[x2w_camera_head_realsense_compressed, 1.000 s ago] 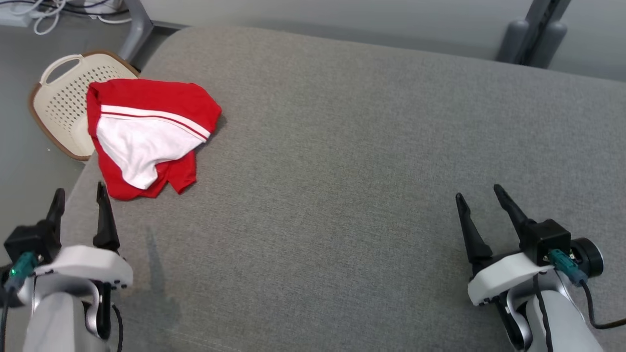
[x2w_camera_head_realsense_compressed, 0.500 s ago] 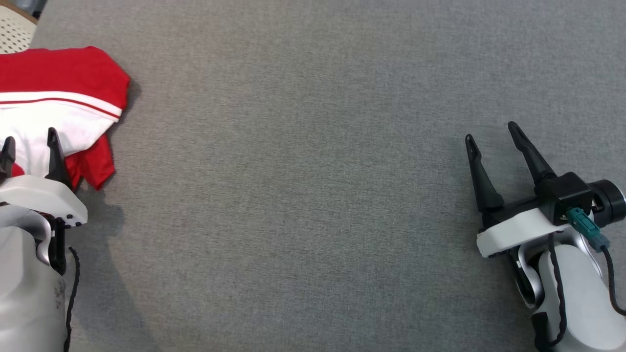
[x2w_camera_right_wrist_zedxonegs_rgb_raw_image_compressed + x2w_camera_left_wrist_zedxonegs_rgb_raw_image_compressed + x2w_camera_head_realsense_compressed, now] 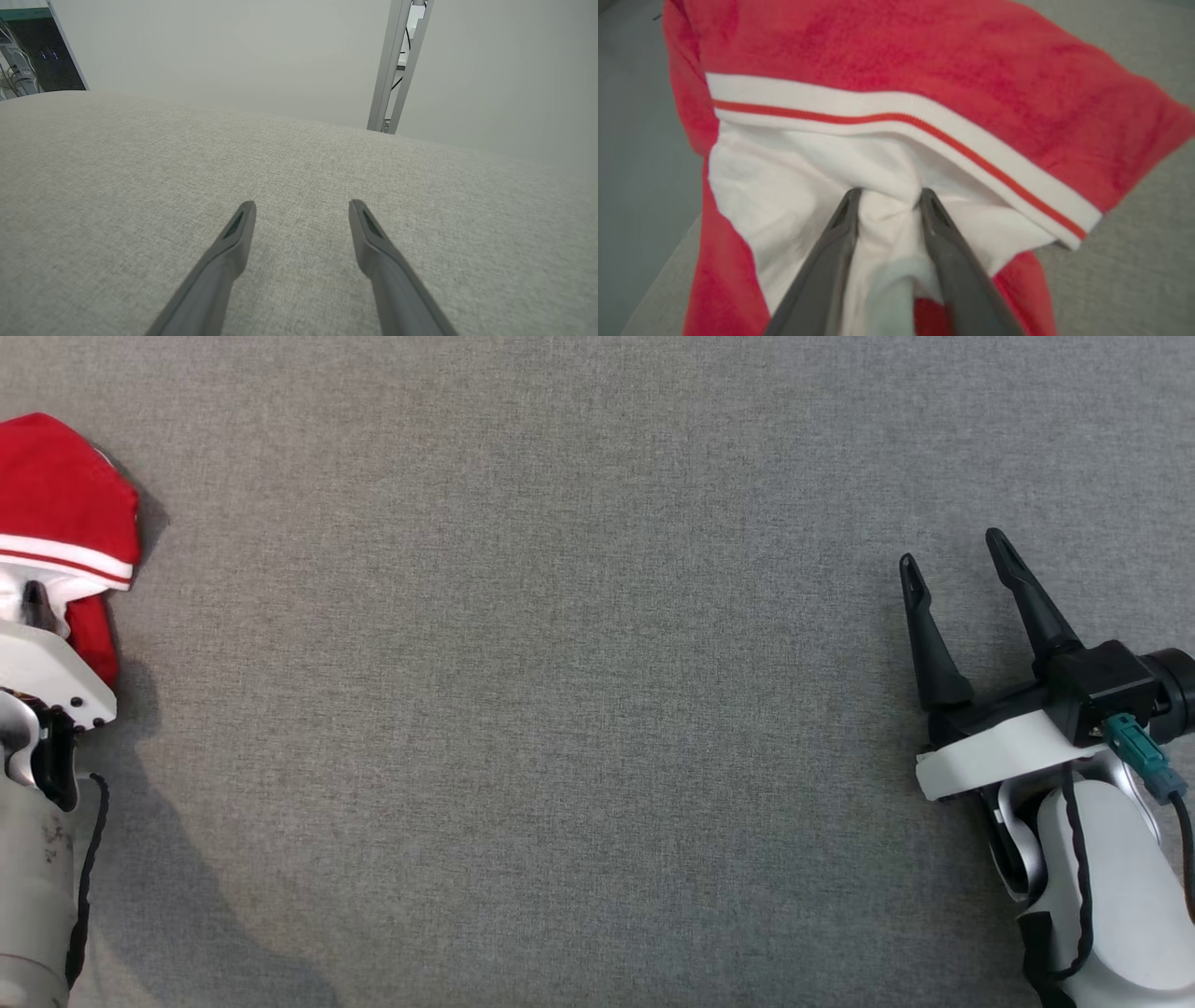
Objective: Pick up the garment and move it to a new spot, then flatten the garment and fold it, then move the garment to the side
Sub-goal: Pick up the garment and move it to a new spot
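The left claw (image 3: 889,200) is on the garment (image 3: 896,116) now. A second ago it sat short of the cloth with its fingers wide. Half a second ago it was over the white panel, and now the fingers have drawn in. The left wrist view shows a bunch of white fabric puckered up between the tips, clamped on the cloth. The head camera has swung too, so the red-and-white garment lies at the far left edge of the desk (image 3: 560,709) in the head view. That is the view shifting, not the cloth travelling. It remains a crumpled heap with the striped band running across it.

The right claw (image 3: 952,547) has gripped nothing. Its fingers stay apart with nothing between them, and it hovers over bare grey desk well away from the garment.

So the pick-up looks begun and the lift is next. The pinch seems to catch only the top white layer, so the red part may trail or slip as it rises.
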{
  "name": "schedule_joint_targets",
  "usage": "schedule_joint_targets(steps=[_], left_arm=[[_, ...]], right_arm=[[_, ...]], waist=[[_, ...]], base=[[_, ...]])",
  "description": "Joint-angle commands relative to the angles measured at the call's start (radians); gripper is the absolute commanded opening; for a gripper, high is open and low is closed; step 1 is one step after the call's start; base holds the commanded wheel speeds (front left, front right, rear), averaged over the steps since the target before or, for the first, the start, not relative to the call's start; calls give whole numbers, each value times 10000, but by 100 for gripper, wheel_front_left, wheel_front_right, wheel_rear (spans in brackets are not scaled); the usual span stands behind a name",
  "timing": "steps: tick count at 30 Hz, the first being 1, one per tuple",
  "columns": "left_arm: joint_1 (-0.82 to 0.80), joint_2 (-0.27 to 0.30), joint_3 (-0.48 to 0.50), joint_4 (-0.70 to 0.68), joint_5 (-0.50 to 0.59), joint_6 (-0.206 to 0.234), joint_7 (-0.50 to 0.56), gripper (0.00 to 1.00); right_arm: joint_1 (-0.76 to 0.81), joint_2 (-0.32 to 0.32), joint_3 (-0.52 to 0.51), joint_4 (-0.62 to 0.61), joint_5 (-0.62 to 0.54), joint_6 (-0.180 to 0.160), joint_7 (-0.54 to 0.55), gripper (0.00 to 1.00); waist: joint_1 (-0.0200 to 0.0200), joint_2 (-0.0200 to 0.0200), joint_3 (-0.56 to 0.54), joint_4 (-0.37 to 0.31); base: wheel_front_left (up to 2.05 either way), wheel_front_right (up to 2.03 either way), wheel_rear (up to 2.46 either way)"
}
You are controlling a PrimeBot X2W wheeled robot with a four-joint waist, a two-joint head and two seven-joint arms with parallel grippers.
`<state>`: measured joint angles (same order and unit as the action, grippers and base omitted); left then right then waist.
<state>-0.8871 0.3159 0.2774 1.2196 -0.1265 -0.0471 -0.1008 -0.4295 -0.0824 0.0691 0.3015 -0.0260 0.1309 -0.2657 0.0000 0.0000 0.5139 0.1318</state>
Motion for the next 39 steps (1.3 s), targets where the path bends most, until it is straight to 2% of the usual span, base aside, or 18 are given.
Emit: schedule_joint_targets(steps=[1, 7, 14, 20, 24, 32, 35, 39], left_arm=[[-29, -72, 36, 187, -129, 80, 55, 0], [-275, 43, -130, 250, -123, -58, -298, 0], [-451, 51, -539, 273, 10, -512, -685, 0], [-700, -138, -970, 153, 141, -684, -796, 0], [-589, -546, -1356, -8, 184, -786, -1111, 0], [-17, -2010, -2130, -391, -387, -832, -1552, 0], [437, -2389, -2885, -712, -814, -834, -1600, 0], [1108, -2612, -4108, -1174, -1547, -834, -1637, 0]], right_arm=[[130, -55, -75, 205, -12, -3, 29, 100], [179, 92, -85, 282, 82, -3, 19, 100], [438, 243, -66, 492, 389, -3, 18, 100], [684, 287, -43, 597, 631, -3, 18, 100], [938, 290, 73, 652, 1001, -3, 18, 100], [1334, 285, 224, 755, 1427, -3, 18, 100], [1423, 289, 268, 765, 1525, -3, 18, 100], [1563, 289, 340, 819, 1608, -3, 18, 100]], waist=[[0, 0, -72, -2], [0, 0, -553, -43], [0, 0, -1409, -255], [0, 0, -2031, -574], [0, 0, -2468, -911], [0, 0, -2981, -1712], [0, 0, -3147, -1997], [0, 0, -3366, -2391]], base=[[0, 0, 0], [0, 0, 0], [0, 0, 0], [0, 0, 0], [0, 0, 0], [0, 0, 0], [0, 0, 0], [0, 0, 0]])
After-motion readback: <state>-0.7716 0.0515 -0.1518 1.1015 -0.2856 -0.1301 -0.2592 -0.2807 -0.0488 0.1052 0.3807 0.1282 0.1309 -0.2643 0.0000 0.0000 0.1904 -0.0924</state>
